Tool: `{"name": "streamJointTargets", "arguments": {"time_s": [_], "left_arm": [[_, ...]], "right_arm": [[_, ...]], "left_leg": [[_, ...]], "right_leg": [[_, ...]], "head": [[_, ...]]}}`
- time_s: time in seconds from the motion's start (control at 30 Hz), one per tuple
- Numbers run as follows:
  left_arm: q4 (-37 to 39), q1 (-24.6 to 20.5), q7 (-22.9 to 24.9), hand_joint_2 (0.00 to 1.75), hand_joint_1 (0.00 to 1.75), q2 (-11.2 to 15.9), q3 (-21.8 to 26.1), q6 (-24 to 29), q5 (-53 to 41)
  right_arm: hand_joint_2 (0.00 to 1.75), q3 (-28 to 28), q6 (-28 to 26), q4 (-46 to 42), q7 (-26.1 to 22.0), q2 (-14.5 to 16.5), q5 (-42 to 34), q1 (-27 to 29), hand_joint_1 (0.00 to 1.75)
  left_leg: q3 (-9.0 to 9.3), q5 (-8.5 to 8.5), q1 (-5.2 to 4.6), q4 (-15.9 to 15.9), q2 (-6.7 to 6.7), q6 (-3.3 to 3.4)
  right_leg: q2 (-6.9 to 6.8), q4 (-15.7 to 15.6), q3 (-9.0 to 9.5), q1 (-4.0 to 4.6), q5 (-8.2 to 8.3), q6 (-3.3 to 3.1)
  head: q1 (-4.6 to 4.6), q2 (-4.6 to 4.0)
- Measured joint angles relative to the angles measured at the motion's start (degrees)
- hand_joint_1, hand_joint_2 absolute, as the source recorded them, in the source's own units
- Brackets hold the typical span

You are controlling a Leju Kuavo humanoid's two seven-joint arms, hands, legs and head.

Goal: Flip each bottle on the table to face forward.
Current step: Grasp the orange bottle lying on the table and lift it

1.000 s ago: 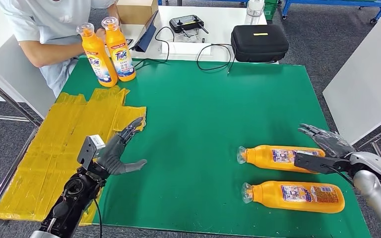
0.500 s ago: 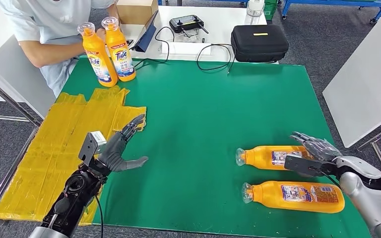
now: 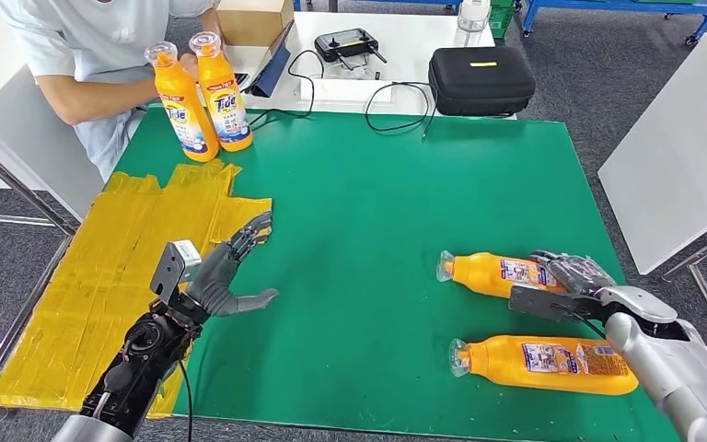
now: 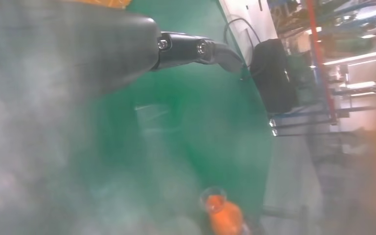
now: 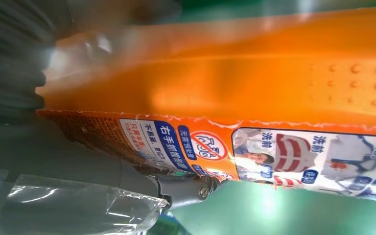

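Two orange detergent bottles lie on their sides at the green mat's right, caps pointing left. My right hand (image 3: 566, 285) grips the far bottle (image 3: 488, 273), fingers over its back end and thumb along its front. In the right wrist view its back label (image 5: 254, 83) sits just beyond my thumb (image 5: 176, 188). The near bottle (image 3: 552, 364) lies untouched, back label up. My left hand (image 3: 226, 276) hovers open over the mat's left side, holding nothing; its wrist view catches a blurred bottle cap (image 4: 220, 208). Two more bottles (image 3: 181, 97) (image 3: 221, 92) stand upright at the far left corner.
A seated person at the far left has a hand behind the upright bottles. A patch of yellow tape (image 3: 120, 267) covers the mat's left. Behind the mat are a black case (image 3: 481, 78), a controller (image 3: 352, 42) and cables. A white table (image 3: 672, 147) stands at the right.
My right hand has come down onto the far lying bottle and closed around it; the bottle now sits slightly tilted and shifted away. My left hand has stayed almost still.
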Motion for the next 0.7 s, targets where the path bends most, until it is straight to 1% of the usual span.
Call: {"name": "streamJointTargets", "arguments": {"time_s": [0.17,0.3,0.43,0.5,0.57,0.63,0.7], "left_arm": [[0.0,0.02,0.27,1.75,0.0,0.01,-0.02,0.33,-0.07],[-0.07,0.22,0.73,1.75,0.0,-0.03,-0.04,0.49,-0.27],[-0.09,0.38,0.88,1.75,0.0,-0.06,-0.09,0.49,-0.35],[-0.24,0.54,1.07,1.75,0.0,-0.06,-0.1,0.6,-0.52],[-0.79,0.82,1.53,1.75,0.0,-0.06,-0.11,0.87,-0.73],[-1.6,1.07,2.23,1.75,0.0,-0.07,-0.18,1.1,-0.98],[-2.28,1.14,3.15,1.75,0.0,-0.16,-0.48,1.15,-1.51]], "right_arm": [[1.75,0.1,-4.61,1.54,0.32,2.38,1.11,-0.45,1.75],[1.75,-1.29,-12.3,1.6,-0.08,5.28,1.81,0.62,1.75],[1.75,-2.79,-14.57,1.29,-0.22,7.69,2.0,1.38,1.75],[1.75,-4.1,-16.37,0.47,-1.12,8.9,0.9,2.37,1.75],[1.75,-6.98,-19.41,-1.98,-3.03,11.39,-2.31,4.44,1.75],[1.75,-11.13,-21.84,-6.47,-4.9,15.27,-7.64,7.05,1.75],[1.75,-15.06,-22.8,-11.97,-5.89,19.75,-13.49,9.53,1.75]], "left_leg": [[0.04,0.04,0.0,0.0,0.03,0.05],[0.04,0.06,0.0,0.0,0.03,0.06],[0.04,0.09,0.02,0.0,0.01,0.07],[-0.02,0.09,0.02,-0.01,-0.01,0.07],[-0.07,0.08,0.02,-0.01,0.0,0.07],[-0.08,0.08,0.02,-0.02,0.02,0.07],[-0.09,0.09,0.05,-0.02,0.01,0.06]], "right_leg": [[0.03,0.0,0.01,0.0,0.05,0.06],[0.03,0.01,0.02,0.01,0.06,0.07],[0.0,0.01,0.02,0.01,0.06,0.07],[-0.01,0.03,0.01,0.02,0.06,0.07],[0.0,0.03,-0.03,0.03,0.06,0.07],[0.02,0.03,-0.08,0.05,0.06,0.07],[-0.03,0.03,-0.14,0.06,0.04,0.06]], "head": [[0.0,0.0],[-0.02,0.0],[0.0,0.0],[0.02,0.0],[0.02,0.0],[-0.01,0.0],[-0.02,0.0]]}}
